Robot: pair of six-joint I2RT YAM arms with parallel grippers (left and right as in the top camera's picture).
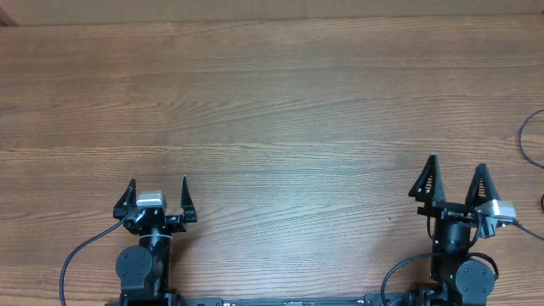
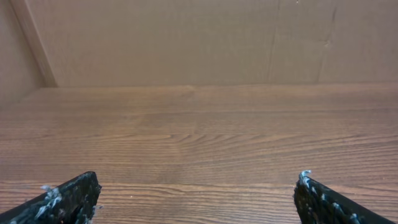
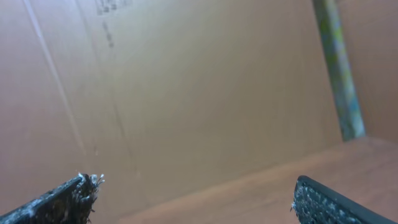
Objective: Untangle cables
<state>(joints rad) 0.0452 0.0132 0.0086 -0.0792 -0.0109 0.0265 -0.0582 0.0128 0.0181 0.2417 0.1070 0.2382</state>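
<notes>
- Curving at the picture's rim, a thin dark cable (image 1: 521,140) lies right of the right gripper (image 1: 457,161), slightly ahead, well apart.
- Left gripper (image 1: 158,180) and right gripper both gape wide, empty.

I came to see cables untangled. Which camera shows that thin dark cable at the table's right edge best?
The overhead view: only there does the cable appear, a curve cut off by the frame edge. The left wrist view shows just table and wall, the right wrist view mostly wall.
</notes>
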